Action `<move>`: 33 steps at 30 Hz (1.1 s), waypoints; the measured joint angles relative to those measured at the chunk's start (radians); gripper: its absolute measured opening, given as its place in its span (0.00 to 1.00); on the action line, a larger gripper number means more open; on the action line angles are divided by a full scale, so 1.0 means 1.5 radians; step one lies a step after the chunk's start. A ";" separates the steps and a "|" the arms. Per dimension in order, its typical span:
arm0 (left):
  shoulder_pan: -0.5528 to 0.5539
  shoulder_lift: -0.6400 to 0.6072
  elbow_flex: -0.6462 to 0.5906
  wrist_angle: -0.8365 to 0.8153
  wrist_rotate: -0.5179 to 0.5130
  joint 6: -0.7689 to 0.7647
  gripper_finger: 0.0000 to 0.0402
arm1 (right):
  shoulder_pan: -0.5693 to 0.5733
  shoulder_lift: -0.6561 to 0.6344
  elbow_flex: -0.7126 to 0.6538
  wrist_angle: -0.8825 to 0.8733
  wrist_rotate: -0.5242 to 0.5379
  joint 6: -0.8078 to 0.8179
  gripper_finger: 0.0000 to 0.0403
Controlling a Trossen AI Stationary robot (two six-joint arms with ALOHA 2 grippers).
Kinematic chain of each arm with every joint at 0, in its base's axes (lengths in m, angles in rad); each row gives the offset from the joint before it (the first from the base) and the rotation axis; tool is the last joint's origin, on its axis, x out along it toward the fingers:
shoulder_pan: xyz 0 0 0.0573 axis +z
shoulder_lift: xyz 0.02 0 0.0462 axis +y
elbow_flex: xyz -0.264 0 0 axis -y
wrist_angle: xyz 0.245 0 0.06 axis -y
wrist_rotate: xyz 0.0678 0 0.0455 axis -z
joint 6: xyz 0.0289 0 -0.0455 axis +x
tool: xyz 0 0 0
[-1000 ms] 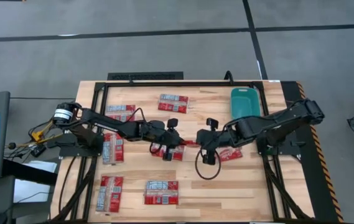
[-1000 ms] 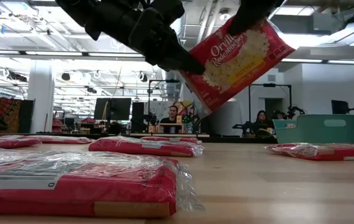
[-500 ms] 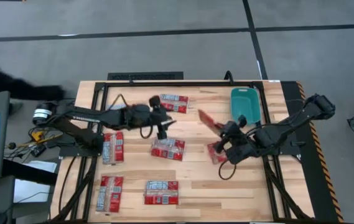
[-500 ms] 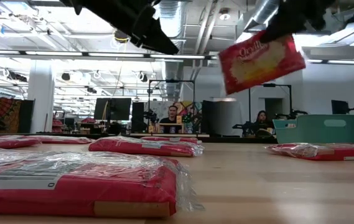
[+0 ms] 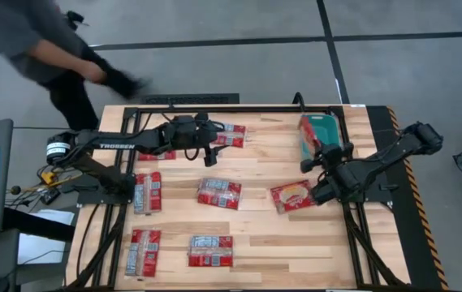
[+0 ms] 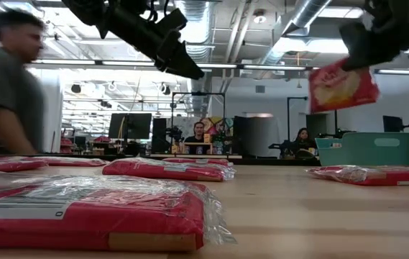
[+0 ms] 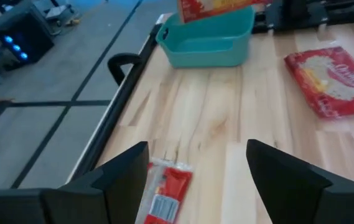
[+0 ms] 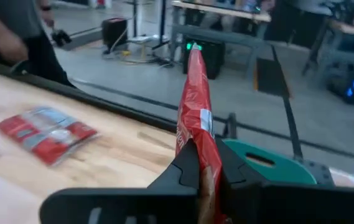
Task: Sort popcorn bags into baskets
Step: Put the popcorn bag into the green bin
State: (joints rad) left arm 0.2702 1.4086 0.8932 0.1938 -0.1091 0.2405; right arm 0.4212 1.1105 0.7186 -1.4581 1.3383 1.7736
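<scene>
The right gripper [image 8: 204, 171], jaws clamped on a flat red popcorn packet [image 8: 196, 118], half-hides the teal plastic bin [image 5: 320, 134] at the tabletop's far right edge; the left gripper [image 7: 195, 171] hangs spread, empty.

- Tabletop [image 5: 255, 235]: light wooden slats.
- Teal basket [image 5: 318, 134]: at the far right corner.
- Red popcorn bags lying flat: far middle [image 5: 229, 134], centre [image 5: 219, 193], centre-right [image 5: 293, 195], left [image 5: 148, 191], near left [image 5: 144, 251], near middle [image 5: 210, 251].
</scene>
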 joint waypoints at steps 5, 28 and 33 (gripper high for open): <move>0.003 0.000 0.000 0.001 0.002 0.000 0.66 | -0.009 -0.023 -0.073 -0.071 -0.004 0.170 0.05; 0.003 0.000 0.000 -0.021 0.001 -0.006 0.66 | -0.145 -0.032 -0.258 0.051 -0.021 0.252 0.05; 0.003 0.000 0.000 -0.021 -0.001 -0.009 0.66 | -0.163 -0.028 -0.272 0.089 -0.010 0.205 0.05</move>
State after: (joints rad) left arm 0.2749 1.4086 0.8930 0.1630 -0.1100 0.2271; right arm 0.1762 1.0687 0.3099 -1.3240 1.3230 2.0805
